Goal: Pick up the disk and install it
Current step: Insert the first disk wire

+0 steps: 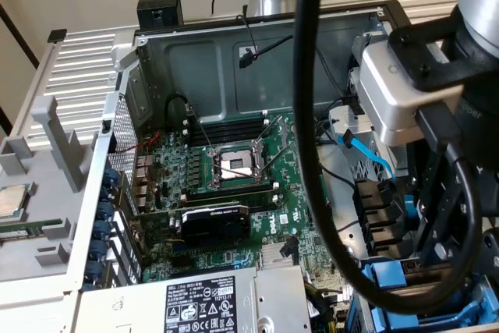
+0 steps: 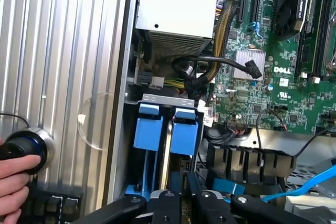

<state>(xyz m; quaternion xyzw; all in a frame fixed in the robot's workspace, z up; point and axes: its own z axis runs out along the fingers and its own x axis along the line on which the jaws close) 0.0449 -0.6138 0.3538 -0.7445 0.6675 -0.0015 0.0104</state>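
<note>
Inside tool (image 2: 184, 182) grip, disk (image 2: 166, 150) edge-on.

— What sits inside the open case (image 1: 203, 60)?
— A green motherboard (image 1: 168, 157) with a bare CPU socket (image 1: 236, 164) and a black graphics card (image 1: 214, 222).
— Anything else?
— A grey power supply (image 1: 273, 294) with a white warning label. A blue cable (image 1: 366, 154) runs at the exterior view's right.

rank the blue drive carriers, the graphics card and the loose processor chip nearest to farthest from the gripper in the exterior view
From the gripper, at the exterior view's right:
1. blue drive carriers, just below it.
2. graphics card, mid-case on the motherboard.
3. loose processor chip, outside the case, at the exterior view's far left.
</note>
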